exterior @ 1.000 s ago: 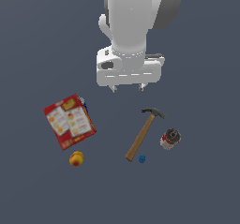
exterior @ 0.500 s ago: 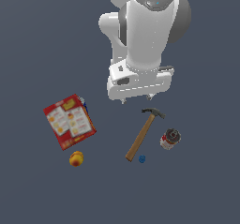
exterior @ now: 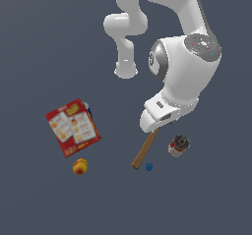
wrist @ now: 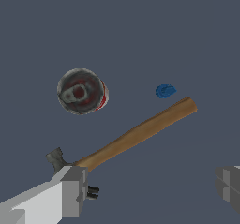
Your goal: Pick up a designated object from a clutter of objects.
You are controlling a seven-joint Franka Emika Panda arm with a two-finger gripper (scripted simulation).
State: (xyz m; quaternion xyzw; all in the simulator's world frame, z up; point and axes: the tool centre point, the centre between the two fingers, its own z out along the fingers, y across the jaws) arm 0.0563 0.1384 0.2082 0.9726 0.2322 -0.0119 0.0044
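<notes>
The gripper (wrist: 150,190) is hovering spread and empty above the hammer (wrist: 136,134); the can (wrist: 82,91) is standing at its 10 o'clock, ungrasped.

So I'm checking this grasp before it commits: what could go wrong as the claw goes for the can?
The claw is open but sits over the hammer, not the can; descending here could clip the handle. The can is close beside the hammer, so one finger may land on wood or knock the can over. The blue piece could get nudged too.
</notes>
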